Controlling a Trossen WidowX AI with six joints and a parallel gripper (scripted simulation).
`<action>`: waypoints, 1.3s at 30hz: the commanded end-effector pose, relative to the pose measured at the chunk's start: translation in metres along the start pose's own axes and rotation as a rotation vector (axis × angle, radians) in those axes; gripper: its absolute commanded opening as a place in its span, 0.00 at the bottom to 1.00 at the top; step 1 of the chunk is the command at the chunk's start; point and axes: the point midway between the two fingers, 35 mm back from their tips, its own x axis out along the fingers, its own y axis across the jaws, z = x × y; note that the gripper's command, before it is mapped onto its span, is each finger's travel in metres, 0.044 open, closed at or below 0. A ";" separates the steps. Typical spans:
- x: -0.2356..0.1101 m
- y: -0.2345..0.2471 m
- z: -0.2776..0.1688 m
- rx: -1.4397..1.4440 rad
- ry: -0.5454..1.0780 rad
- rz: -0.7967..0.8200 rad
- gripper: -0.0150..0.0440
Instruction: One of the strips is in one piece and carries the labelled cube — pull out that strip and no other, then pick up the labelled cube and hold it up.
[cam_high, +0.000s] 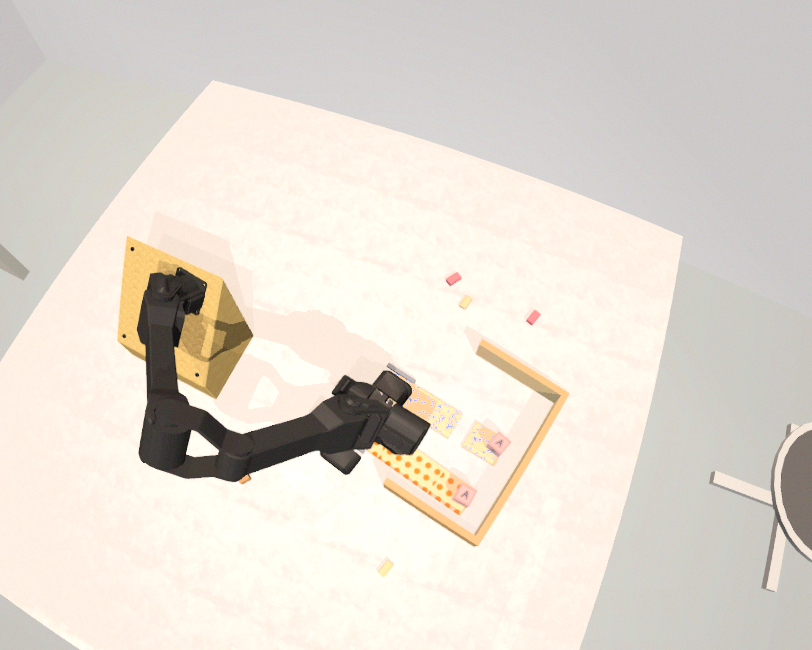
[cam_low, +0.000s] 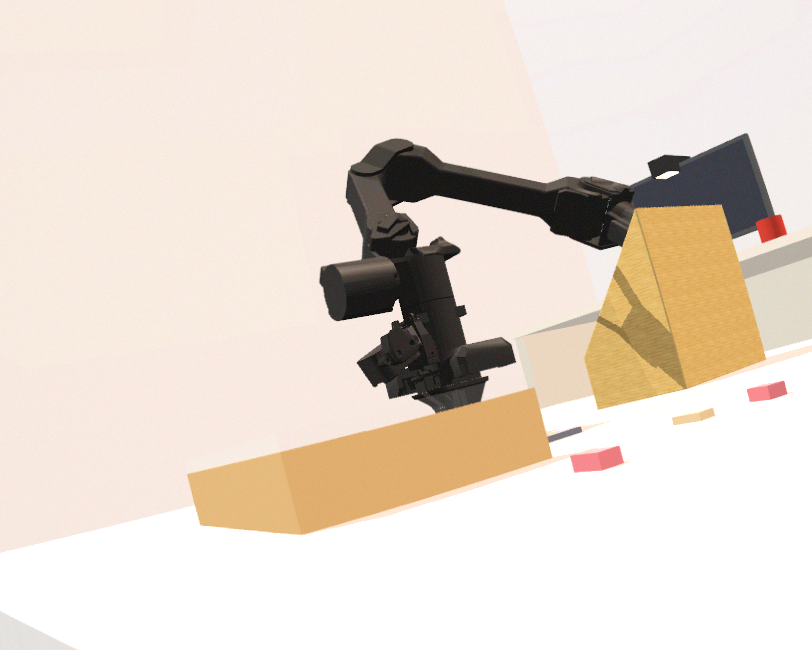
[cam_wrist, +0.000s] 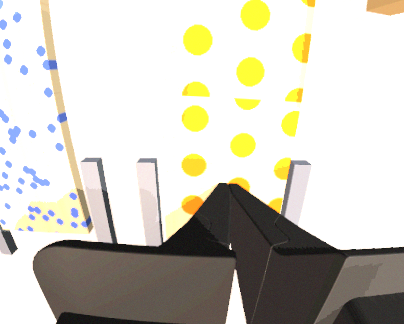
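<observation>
Gripper (cam_wrist: 230, 193): clenched, empty, tips low over orange-dotted strip (cam_wrist: 250, 72)'s near end, possibly touching.
Labelled cube (cam_high: 465, 494): on strip's far end.

Only two marks are legible, both in the top view at the right of centre. One pink cube (cam_high: 499, 442) shows a capital "A" on its top face, resting on the short blue-speckled strip piece (cam_high: 479, 442). A second pink cube (cam_high: 465, 493) carries the same "A" at the far end of the orange-dotted strip (cam_high: 418, 472).
</observation>
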 end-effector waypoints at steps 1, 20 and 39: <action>0.000 0.001 -0.001 -0.006 0.000 0.003 0.25; 0.002 0.001 -0.001 -0.006 0.000 0.003 0.25; 0.003 0.000 -0.026 -0.007 0.002 0.002 0.25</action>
